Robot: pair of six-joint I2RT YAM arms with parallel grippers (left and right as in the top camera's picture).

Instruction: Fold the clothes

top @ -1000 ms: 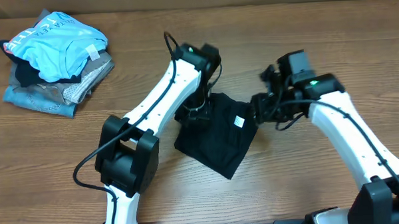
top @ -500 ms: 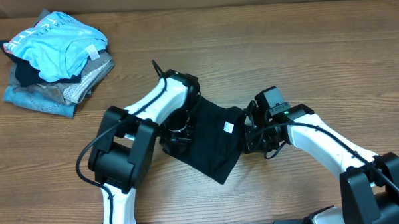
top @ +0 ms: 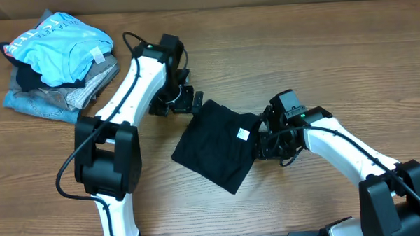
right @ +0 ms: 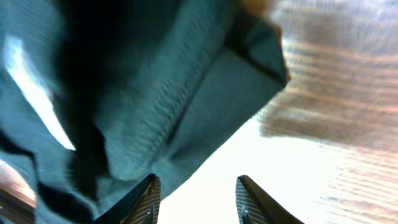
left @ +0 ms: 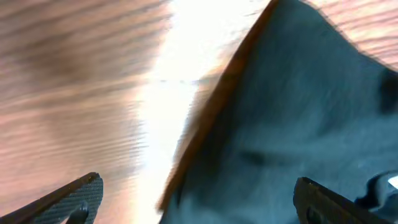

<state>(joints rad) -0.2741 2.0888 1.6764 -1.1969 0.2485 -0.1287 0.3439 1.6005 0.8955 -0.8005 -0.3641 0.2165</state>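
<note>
Black T-shirt (top: 214,146) shows whole overhead, only blurred edges at wrists

Both wrist views are blurred; the black T-shirt (left: 298,124) runs off the left wrist view's right and bottom edges. Overhead, its white neck label (top: 243,134) is too small to read.

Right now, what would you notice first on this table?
A black T-shirt, folded into a square, lies in the middle of the wooden table, its white label showing. The left fingers and right fingers are open, one on each side of it. A messy clothes pile, light blue on top, sits far left.
</note>
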